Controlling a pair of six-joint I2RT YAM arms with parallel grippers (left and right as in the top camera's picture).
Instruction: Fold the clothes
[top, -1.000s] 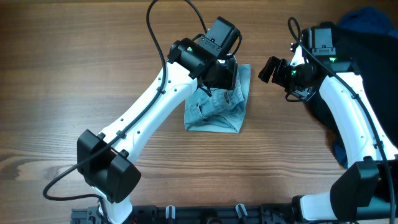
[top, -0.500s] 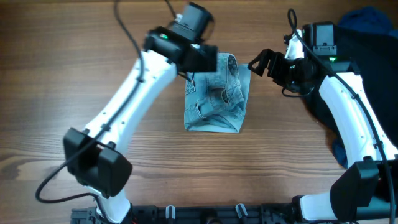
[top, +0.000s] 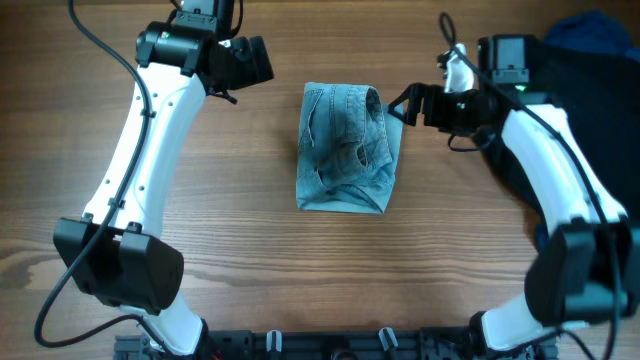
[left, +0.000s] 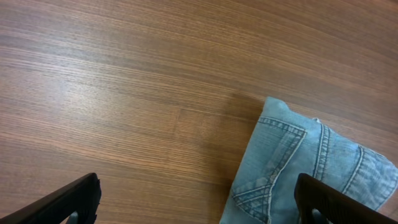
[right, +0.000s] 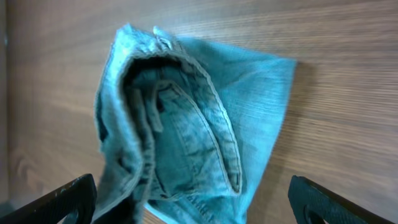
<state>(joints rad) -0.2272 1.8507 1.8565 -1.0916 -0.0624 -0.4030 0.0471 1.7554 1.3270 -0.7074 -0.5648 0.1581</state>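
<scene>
The light-blue denim garment (top: 347, 148) lies folded into a compact bundle at the middle of the wooden table. It also shows in the left wrist view (left: 317, 165) and in the right wrist view (right: 186, 124). My left gripper (top: 255, 60) is open and empty, to the garment's upper left and apart from it. My right gripper (top: 405, 103) is open and empty, just right of the garment's top right corner, with its jaws spread wide over the bundle in its own view.
A black garment (top: 590, 70) with a dark blue piece lies at the table's right edge under my right arm. The bare wooden table (top: 250, 260) surrounds the bundle.
My left gripper has let go of the garment and swung away to the upper left. My right gripper has moved left toward the garment's top right corner. The bundle now lies uncovered.
</scene>
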